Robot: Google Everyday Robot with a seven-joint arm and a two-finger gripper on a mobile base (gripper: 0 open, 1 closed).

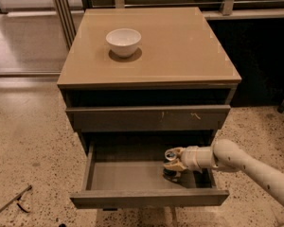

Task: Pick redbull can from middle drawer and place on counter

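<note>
The redbull can stands at the right of the open middle drawer, between the 2 fingers of the gripper. Above and behind the gripper, the counter surface carries 1 white bowl, up to the gripper's left.

The bowl sits on the surface, upper centre-left of frame. The middle drawer stands open below, lower centre. The redbull can is inside, right rear, with the tool at the can.
</note>
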